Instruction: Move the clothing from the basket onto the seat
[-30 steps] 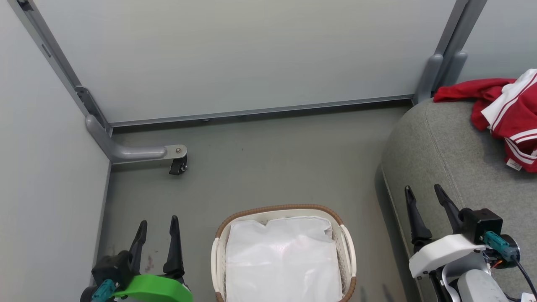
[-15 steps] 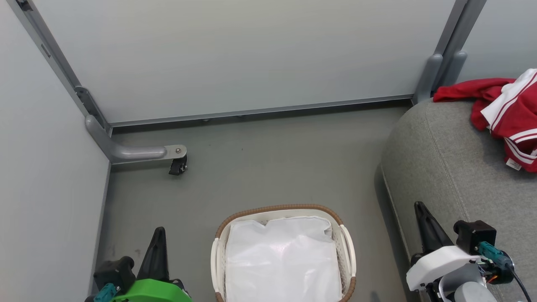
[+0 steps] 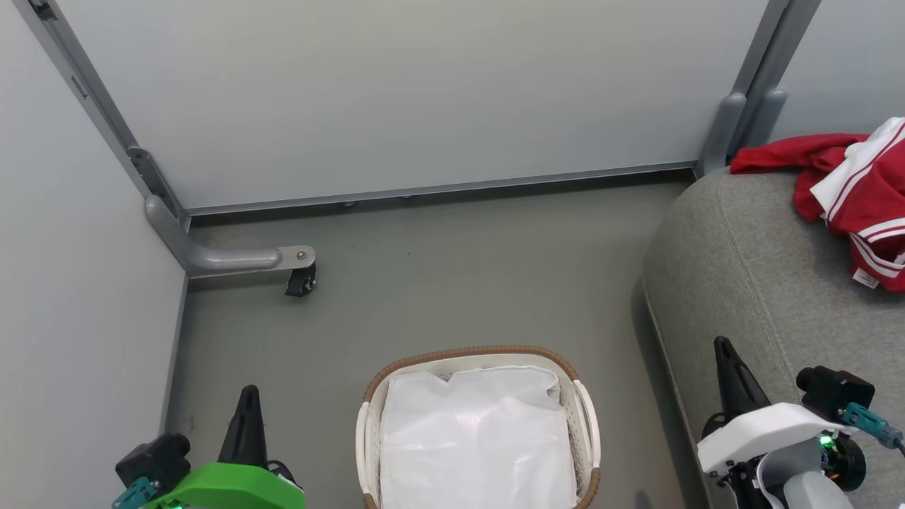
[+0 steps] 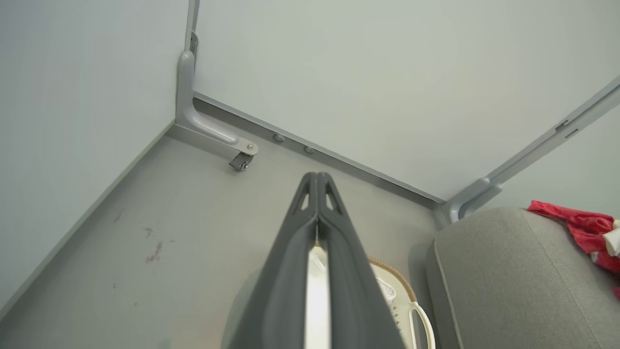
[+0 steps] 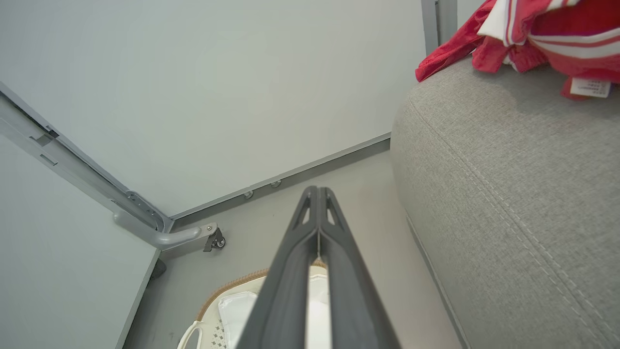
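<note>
1. Left tool (image 3: 248, 393), 7 o'clock in the head view: fingers pressed fully together, empty.
2. Basket (image 3: 481, 351), 6 o'clock, on the floor (image 3: 438, 283): white liner (image 3: 474, 438) exposed.
3. Right tool (image 3: 722, 348), 5 o'clock, over the seat (image 3: 749, 261) edge: fingers pressed together, empty.
4. Clothing (image 3: 848, 184), 2 o'clock: heaped on the seat's far end.

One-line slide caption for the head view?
The basket holds just its white liner, clothing lies on the seat, left gripper and right gripper shut and empty.
</note>
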